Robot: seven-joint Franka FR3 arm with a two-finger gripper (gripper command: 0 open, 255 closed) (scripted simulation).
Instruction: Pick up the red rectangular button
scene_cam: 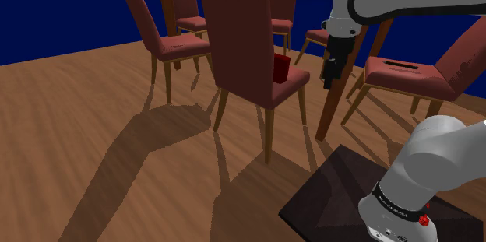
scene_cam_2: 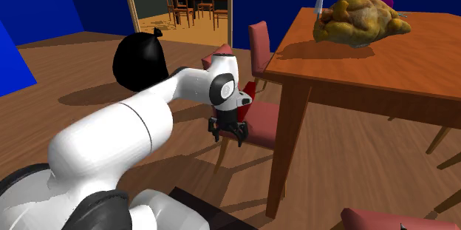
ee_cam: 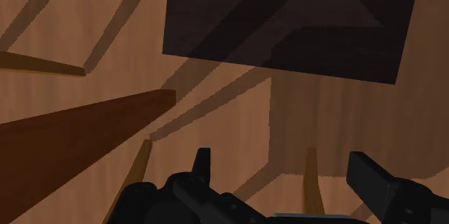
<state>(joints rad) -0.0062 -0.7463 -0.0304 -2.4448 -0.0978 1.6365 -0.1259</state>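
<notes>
- Floor [scene_cam: 86, 155] of wood planks covers the room; blue walls stand behind it.
- Brown dining table [scene_cam_2: 354, 66] stands at the second exterior view's right and carries 1 roast bird [scene_cam_2: 360, 20] on its top.
- White arm [scene_cam_2: 170, 106] reaches from the stand toward the table's near leg [scene_cam: 327, 116].
- 1 red-cushioned chair [scene_cam: 241, 46] stands closest to the arm in the shoulder view, its backrest toward the camera, with more chairs of the same kind around the table.
- Dark box stand [scene_cam: 335, 194] sits at the shoulder view's lower right; in the wrist view it lies on the floor far beyond the fingertips.
- Black gripper [scene_cam: 332, 73] hangs pointing down, in front of the table leg in the shoulder view.
- Its 2 fingers [ee_cam: 202, 163] stand apart in the wrist view, released, with nothing between them but floor.
- Red rectangular button [scene_cam: 281, 68] rests on that chair's seat, just past the backrest's edge.
- Button lies to the shoulder view's left of the gripper, near it but not touching.
</notes>
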